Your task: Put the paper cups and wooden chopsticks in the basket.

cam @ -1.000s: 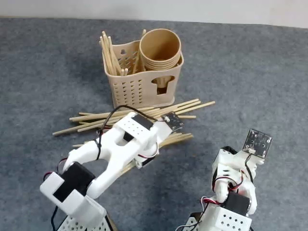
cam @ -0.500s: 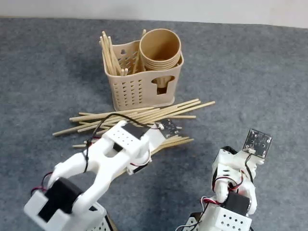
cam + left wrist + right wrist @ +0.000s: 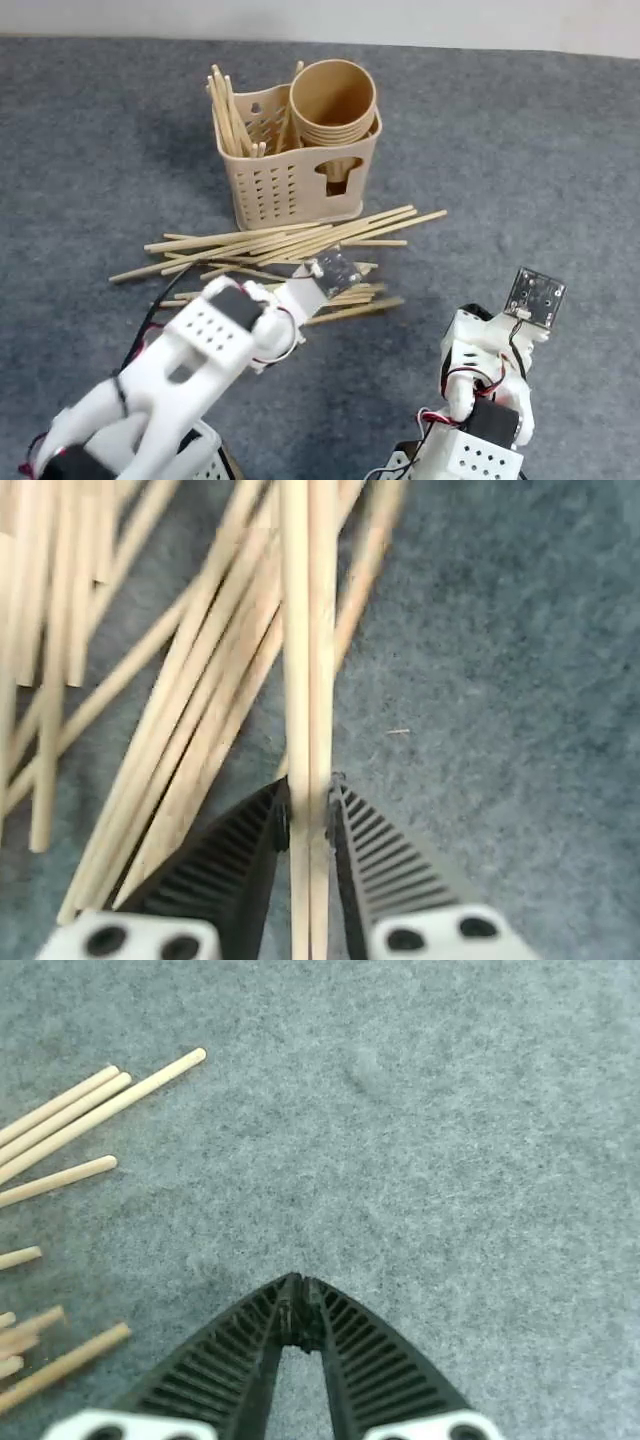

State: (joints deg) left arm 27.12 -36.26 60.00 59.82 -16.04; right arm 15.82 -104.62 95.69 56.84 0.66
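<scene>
High view: the basket (image 3: 300, 180) stands toward 12 o'clock on the grey mat (image 3: 540, 150). A nested stack of paper cups (image 3: 333, 100) sits in its 3 o'clock compartment, and a bundle of upright chopsticks (image 3: 232, 115) leans in the 9 o'clock one. So the cup half of the job looks finished, and the chopstick half is only partly done.

What is left lies just at the basket's 6 o'clock side. There the loose chopsticks (image 3: 275, 245) are fanned across the mat in a rough band from 9 to 3 o'clock, many overlapping one another.

The left arm (image 3: 200, 340) comes in from 7 o'clock and ends over the near edge of that band. In its wrist view the left gripper (image 3: 308, 785) is clamped on the gripped chopsticks (image 3: 308, 660), which run straight out from between the jaws. There seem to be two, though the close view makes the count uncertain. Whether they are lifted clear of the others cannot be told.

The right gripper (image 3: 300, 1322) is at 5 o'clock, its jaws pressed together on nothing and pointed at bare mat, with stick ends off to one side.

Judging by the size of the pile, several more pick-ups remain.
</scene>
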